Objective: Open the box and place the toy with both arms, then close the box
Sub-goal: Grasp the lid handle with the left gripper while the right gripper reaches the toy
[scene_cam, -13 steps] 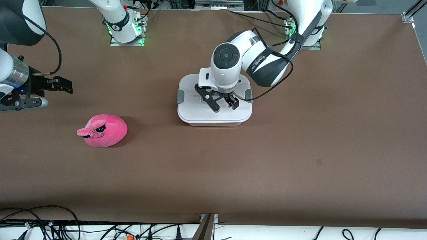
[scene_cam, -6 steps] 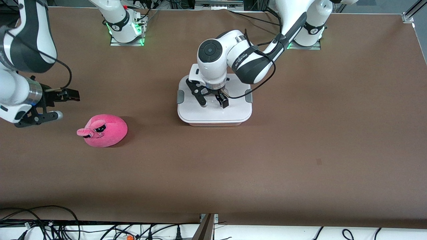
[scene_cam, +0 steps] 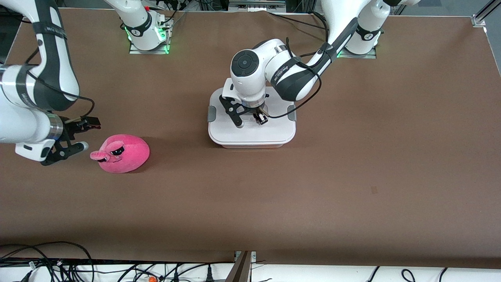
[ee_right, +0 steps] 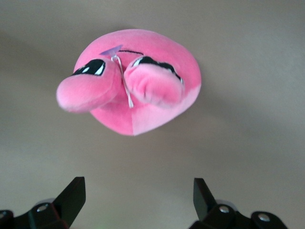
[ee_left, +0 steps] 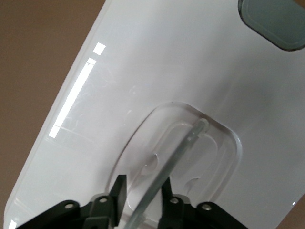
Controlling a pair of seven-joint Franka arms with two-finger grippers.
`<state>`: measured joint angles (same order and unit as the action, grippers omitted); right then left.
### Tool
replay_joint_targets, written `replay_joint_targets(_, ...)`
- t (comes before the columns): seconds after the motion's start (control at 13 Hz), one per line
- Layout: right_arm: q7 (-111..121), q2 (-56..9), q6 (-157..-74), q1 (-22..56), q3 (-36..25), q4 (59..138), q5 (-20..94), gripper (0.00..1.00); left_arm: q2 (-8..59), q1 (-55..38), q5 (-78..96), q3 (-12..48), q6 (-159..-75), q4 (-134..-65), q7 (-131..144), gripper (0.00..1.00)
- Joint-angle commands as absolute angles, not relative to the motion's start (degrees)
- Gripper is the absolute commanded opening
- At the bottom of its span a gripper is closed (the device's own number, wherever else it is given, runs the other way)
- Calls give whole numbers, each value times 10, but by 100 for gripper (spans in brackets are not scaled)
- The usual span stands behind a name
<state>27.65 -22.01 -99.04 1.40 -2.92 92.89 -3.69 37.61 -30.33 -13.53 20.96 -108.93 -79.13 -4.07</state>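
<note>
Box (scene_cam: 250, 131) sits on the brown bench (scene_cam: 352, 176), around mid-length, closer to the edge where the arm bases stand than to the front-camera edge. Rounded-rectangular shape, flat white lid (ee_left: 157, 71) on and closed, pale pinkish base just showing along its lower rim. Grey clips at both short sides, one (scene_cam: 211, 113) toward the right arm's end, one (scene_cam: 291, 112) toward the left arm's end; a grey clip (ee_left: 276, 21) also shows in the left wrist view. Centre of lid has a recessed clear pocket with a thin clear handle bar (ee_left: 183, 150) across it.

Left tool (scene_cam: 249, 119) is down on the lid centre, over the recess. Left wrist view: left tool (ee_left: 143, 191) straddles the clear bar, fingers (ee_left: 119, 188) narrowed to either side of it, bar running between them. Can't tell whether the pads actually pinch it or only sit close, so grip state is uncertain.

Toy (scene_cam: 123, 152) lies on the bench well apart from the box, toward the right arm's end and a little nearer the front camera. Hot-pink plush blob, rounded, droopy black-and-white eyes, small pink snout pointing toward the right arm's end. Right wrist view shows the toy (ee_right: 138, 81) with a lighter pink panel underneath and a thin white thread by the eyes.

Right tool (scene_cam: 80, 135) is well above the bench, off to the toy's snout side, not touching it. Released: right tool (ee_right: 138, 200) has its fingers (ee_right: 74, 193) spread wide, nothing between them, toy ahead of the gap.
</note>
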Motion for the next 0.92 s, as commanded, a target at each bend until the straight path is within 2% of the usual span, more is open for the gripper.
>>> replay_joint_targets(0.0, 305, -215, -1021, 8, -25, 966, -25, 100, 379, -308, -151, 207, -1082, -772, -47, 0)
replay_joint_targets(0.46, 304, -216, -1096, 10, -21, 1016, -11, 100, 336, -306, -144, 210, -1031, -770, -47, 0)
replay_joint_targets(0.85, 305, -245, -1162, 14, -18, 1010, 15, 100, 295, -274, -138, 212, -979, -768, -51, 0)
